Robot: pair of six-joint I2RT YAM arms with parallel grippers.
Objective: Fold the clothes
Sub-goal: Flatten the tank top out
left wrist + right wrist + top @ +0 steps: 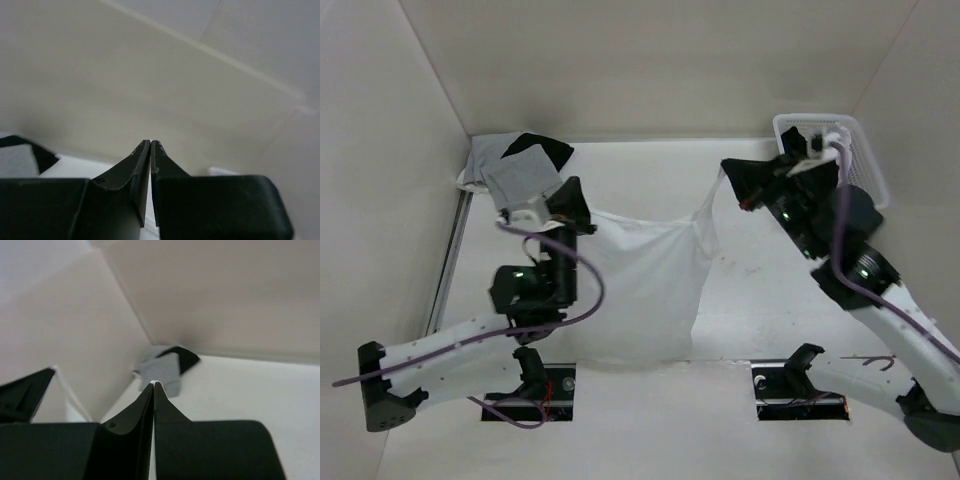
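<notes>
Camisole (650, 290) outside white mesh basket (865, 150), its contents partly visible

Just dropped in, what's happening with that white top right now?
Both arms hold the white camisole up between them. The left pincer is shut on its upper left corner and the right pincer apparently on a strap, so the fabric hangs spread, its lower hem resting on the table. No fold is made yet. The grey and black garments lie in the far left corner, the basket far right.
</notes>
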